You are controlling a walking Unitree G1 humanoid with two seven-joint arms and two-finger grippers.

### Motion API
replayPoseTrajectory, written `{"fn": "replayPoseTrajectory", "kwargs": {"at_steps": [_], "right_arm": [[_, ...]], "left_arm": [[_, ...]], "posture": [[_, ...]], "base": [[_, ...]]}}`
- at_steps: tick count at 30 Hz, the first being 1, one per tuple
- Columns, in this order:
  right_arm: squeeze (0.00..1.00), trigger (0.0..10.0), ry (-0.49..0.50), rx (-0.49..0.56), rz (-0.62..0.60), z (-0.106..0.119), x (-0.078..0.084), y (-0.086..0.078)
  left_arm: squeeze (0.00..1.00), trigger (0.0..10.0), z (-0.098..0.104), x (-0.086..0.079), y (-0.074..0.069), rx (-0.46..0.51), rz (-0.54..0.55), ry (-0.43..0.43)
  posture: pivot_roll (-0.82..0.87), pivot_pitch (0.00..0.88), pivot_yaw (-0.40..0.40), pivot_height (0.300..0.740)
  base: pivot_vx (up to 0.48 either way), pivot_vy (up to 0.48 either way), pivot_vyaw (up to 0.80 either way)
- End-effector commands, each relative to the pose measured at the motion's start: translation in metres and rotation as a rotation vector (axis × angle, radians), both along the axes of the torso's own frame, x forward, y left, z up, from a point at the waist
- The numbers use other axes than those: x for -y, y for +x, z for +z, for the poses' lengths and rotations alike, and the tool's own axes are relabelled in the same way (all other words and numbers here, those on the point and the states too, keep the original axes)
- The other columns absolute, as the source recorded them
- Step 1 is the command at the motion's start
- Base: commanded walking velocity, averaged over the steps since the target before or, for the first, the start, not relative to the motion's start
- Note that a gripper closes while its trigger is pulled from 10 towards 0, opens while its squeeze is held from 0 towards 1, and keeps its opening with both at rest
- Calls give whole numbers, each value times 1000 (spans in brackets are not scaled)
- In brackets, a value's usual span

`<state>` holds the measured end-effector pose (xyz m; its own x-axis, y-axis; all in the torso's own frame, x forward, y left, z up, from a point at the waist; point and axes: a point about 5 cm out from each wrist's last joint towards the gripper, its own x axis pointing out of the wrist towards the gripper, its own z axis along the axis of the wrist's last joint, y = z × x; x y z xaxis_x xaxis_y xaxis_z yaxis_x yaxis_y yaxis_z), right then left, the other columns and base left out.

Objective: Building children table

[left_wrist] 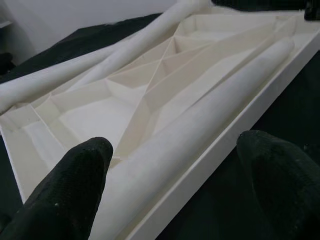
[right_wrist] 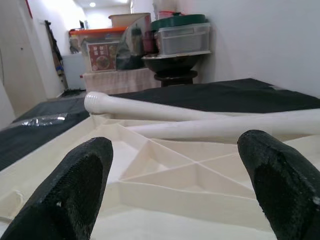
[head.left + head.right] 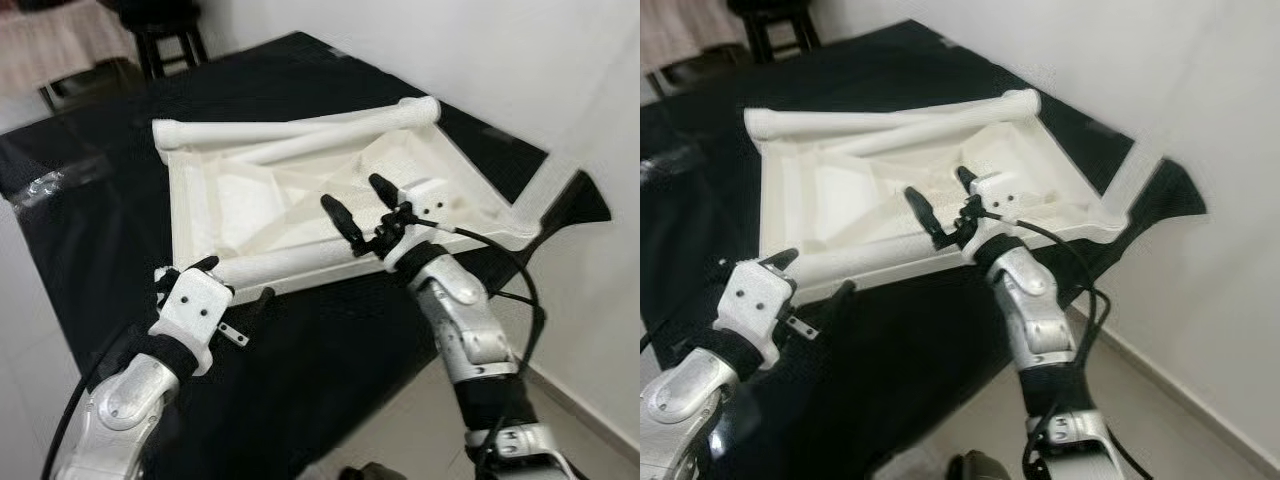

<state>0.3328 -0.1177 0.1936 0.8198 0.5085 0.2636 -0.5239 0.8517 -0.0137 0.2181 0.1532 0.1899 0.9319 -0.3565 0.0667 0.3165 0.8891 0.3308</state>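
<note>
Where ribs cross, white plastic tabletop (image 3: 300,200), rounded legs (image 3: 300,130).

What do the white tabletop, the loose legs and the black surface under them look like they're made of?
Tabletop: likely moulded plastic, matte white, with ribbing on its underside. Legs: probably the same plastic, round tubes with a faintly grainy finish. Black surface: looks like soft cloth, dull with slight folds.

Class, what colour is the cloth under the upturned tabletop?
Black; the cloth shows best in the left eye view, beneath the white tabletop.
</note>
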Motion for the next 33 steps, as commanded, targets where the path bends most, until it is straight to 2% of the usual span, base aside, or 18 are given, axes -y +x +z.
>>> {"fn": "replayPoseTrajectory", "kwargs": {"at_steps": [1, 5, 9, 13, 14, 15, 16, 17, 18, 21, 22, 26, 27, 28, 30, 31, 32, 33], "right_arm": [[0, 10000, 2, -4, 22, -2, -5, 0], [0, 10000, -6, -1, 23, -1, -4, 0], [0, 10000, -24, 3, 31, -1, -1, 1], [0, 10000, -39, -1, 24, -3, 2, 3], [0, 10000, -43, -1, 22, -3, 3, 3], [0, 10000, -45, -2, 20, -3, 4, 4], [0, 10000, -45, -2, 20, -3, 4, 4], [0, 10000, -48, -3, 17, -3, 5, 5], [0, 10000, -49, -3, 15, -3, 5, 6], [0, 10000, -51, -4, 14, -3, 5, 7], [0, 10000, -51, -4, 14, -3, 5, 7], [0, 10000, -57, 4, 14, 0, 3, 11], [0, 10000, -57, 4, 14, 0, 3, 11], [0, 10000, -56, 5, 13, 0, 3, 11], [0, 10000, -58, 10, 11, 1, 2, 12], [0, 10000, -58, 10, 11, 1, 2, 12], [0, 10000, -57, 12, 11, 1, 1, 13], [0, 10000, -57, 12, 11, 1, 1, 13]], "left_arm": [[0, 10000, -1, -2, -1, -23, 8, -7], [0, 10000, 0, -3, -2, -25, 10, -4], [0, 10000, 7, -11, -5, -19, 68, 20], [0, 10000, 10, -18, -5, -9, 106, 93], [0, 10000, 12, -20, -4, 0, 108, 142], [0, 10000, 15, -21, -3, 20, 87, 238], [0, 10000, 15, -21, -3, 20, 87, 238], [0, 10000, 20, -22, 0, 52, 31, 409], [0, 10000, 21, -23, 1, 62, 3, 475], [0, 10000, 28, -26, 6, 67, -50, 566], [0, 10000, 28, -26, 6, 67, -50, 566], [0, 10000, 59, -29, 26, 63, -320, 751], [0, 10000, 59, -29, 26, 63, -320, 751], [0, 10000, 65, -30, 30, 43, -373, 799], [0, 10000, 63, -43, 43, -96, -478, 993], [0, 10000, 63, -43, 43, -96, -478, 993], [0, 10000, 61, -51, 49, -173, -509, 1057], [0, 10000, 61, -51, 49, -173, -509, 1057]], "posture": [[184, 198, -51, 740], [183, 202, -50, 740], [186, 212, -50, 740], [187, 214, -53, 740], [185, 214, -55, 740], [186, 213, -61, 740], [186, 213, -61, 740], [187, 209, -68, 740], [187, 209, -68, 740], [186, 205, -71, 740], [186, 205, -71, 740], [181, 186, -59, 740], [181, 186, -59, 740], [181, 186, -59, 740], [175, 171, -48, 740], [175, 171, -48, 740], [173, 165, -42, 740], [173, 165, -42, 740]], "base": [[0, 0, 0], [0, 0, 0], [0, 0, 0], [0, 0, 0], [0, 0, 0], [0, 0, 0], [0, 0, 0], [0, 0, 0], [0, 0, 0], [0, 0, 0], [0, 0, 0], [0, 0, 0], [0, 0, 0], [0, 0, 0], [0, 0, 0], [0, 0, 0], [0, 0, 0], [0, 0, 0]]}}
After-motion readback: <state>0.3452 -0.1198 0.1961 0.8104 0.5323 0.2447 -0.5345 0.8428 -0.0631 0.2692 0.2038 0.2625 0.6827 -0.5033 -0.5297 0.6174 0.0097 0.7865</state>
